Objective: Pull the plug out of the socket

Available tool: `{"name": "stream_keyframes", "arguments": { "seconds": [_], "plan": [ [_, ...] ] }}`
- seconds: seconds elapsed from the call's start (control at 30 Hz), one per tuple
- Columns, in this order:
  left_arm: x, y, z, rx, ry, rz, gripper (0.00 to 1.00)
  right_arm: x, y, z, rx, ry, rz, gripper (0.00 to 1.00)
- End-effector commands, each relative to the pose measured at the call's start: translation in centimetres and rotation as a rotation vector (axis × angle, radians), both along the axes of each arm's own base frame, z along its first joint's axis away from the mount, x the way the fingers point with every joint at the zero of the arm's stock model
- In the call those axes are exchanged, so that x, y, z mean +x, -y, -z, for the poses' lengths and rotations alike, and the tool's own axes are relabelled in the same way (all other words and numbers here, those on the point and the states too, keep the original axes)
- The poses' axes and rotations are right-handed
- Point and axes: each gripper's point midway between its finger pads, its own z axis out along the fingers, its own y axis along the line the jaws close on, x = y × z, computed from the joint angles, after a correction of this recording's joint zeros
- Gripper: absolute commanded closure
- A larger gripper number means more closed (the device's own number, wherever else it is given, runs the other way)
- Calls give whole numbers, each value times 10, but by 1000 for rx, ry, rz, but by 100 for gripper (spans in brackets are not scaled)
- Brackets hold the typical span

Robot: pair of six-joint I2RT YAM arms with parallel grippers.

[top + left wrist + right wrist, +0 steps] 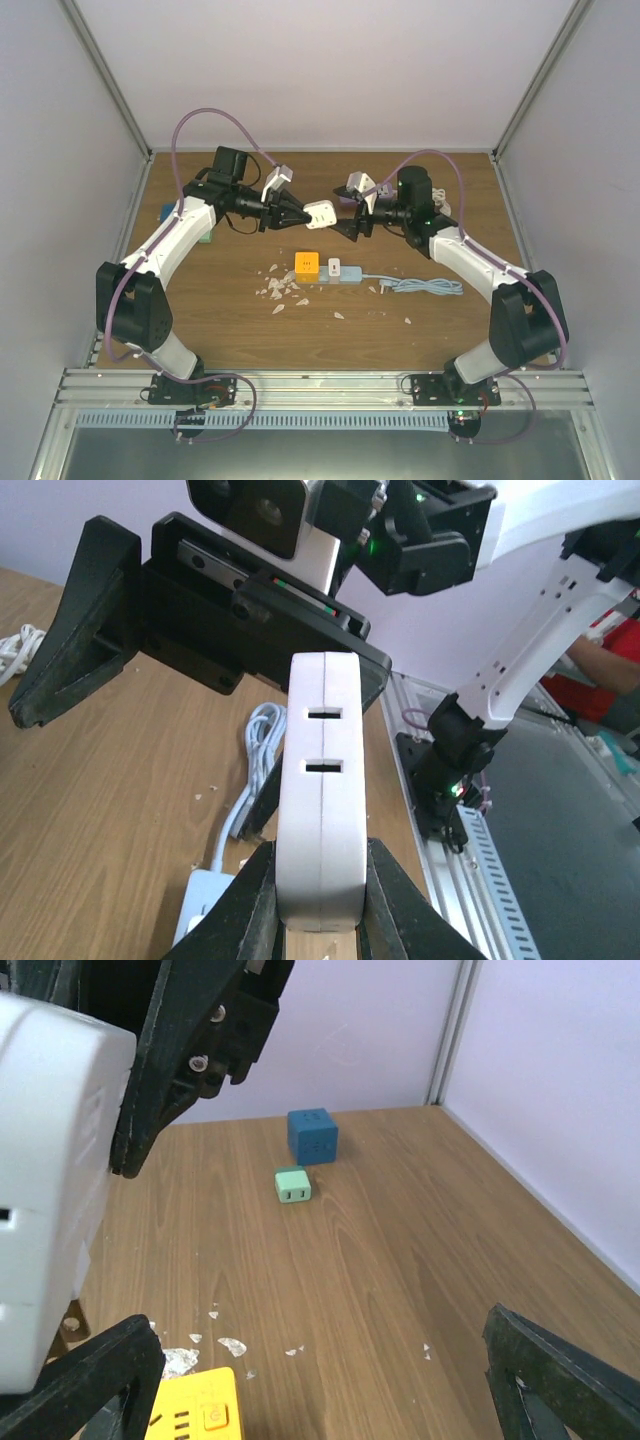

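Note:
My left gripper [296, 214] is shut on a white socket block [318, 214] and holds it in the air above the table's middle. In the left wrist view the block [320, 800] stands between my fingers [240, 905], with two slots facing the camera. My right gripper [349, 222] is open and empty, facing the block from the right, close to it but apart. In the right wrist view the block [50, 1190] fills the left edge, outside my spread fingers [95, 1380]. No plug shows in the block's visible slots.
On the table below lie a yellow cube socket [306, 264], a pale blue power strip [350, 272] with a white plug [334, 267] on it, and its coiled cable [430, 286]. White chips [280, 290] are scattered nearby. A blue cube [312, 1136] and a green plug [292, 1185] sit far left.

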Motion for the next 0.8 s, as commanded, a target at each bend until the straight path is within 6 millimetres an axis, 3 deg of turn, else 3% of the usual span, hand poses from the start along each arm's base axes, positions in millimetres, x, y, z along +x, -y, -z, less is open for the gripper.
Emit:
{"name": "stream_keyframes", "arguments": {
  "seconds": [0.0,0.5,0.77],
  "plan": [
    [-2,1,-26,-59,45,14,100,-11,-7,-21,50,50,-31,11],
    [12,2,-13,-21,52,-20,100,-38,-11,-34,53,88,-88,12],
    [3,8,-12,-15,69,16,100,-27,-11,-38,54,82,-49,13]
  ]
}}
